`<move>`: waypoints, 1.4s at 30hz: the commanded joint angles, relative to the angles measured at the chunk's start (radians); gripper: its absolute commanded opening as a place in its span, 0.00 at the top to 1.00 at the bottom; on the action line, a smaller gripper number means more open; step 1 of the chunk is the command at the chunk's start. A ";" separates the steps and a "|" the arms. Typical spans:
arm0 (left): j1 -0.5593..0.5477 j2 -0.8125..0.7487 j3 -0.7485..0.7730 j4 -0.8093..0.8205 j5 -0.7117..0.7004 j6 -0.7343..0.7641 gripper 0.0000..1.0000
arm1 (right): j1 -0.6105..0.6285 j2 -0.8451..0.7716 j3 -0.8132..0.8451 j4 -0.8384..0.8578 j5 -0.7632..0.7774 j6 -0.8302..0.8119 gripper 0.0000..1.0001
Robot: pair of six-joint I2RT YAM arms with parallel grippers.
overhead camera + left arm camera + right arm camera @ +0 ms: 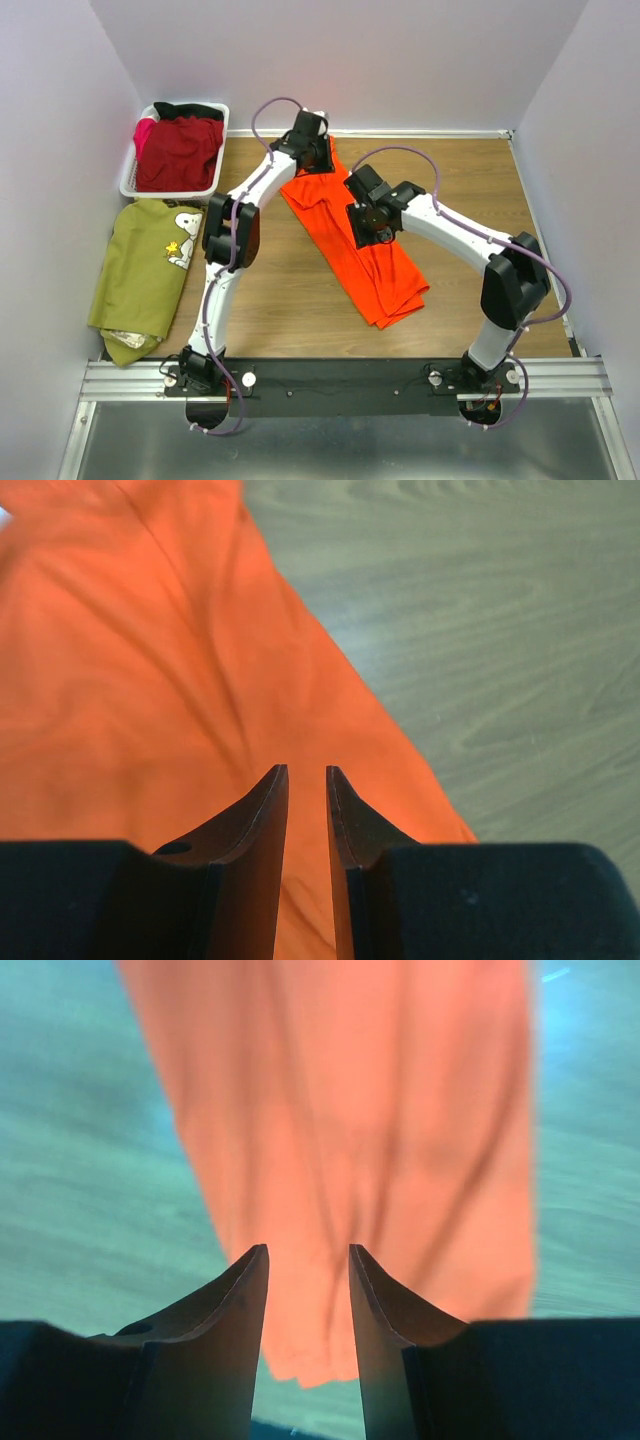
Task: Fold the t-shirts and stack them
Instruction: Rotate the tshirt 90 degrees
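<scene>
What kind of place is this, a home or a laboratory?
Probably a robot test cell, not a home: plain pale walls enclose a wooden table, and two white robot arms are bolted to a metal rail.

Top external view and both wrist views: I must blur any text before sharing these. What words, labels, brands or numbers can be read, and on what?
No text can be read in any view.
Olive green t-shirt: its cartoon-dog print is a picture; any lettering is too small to tell.
Orange t-shirt, dark red t-shirt, white basket: no writing shows.
</scene>
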 commanded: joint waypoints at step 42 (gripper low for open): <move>0.066 0.227 0.221 -0.105 -0.083 -0.118 0.55 | -0.127 -0.025 -0.133 0.121 0.026 -0.066 0.48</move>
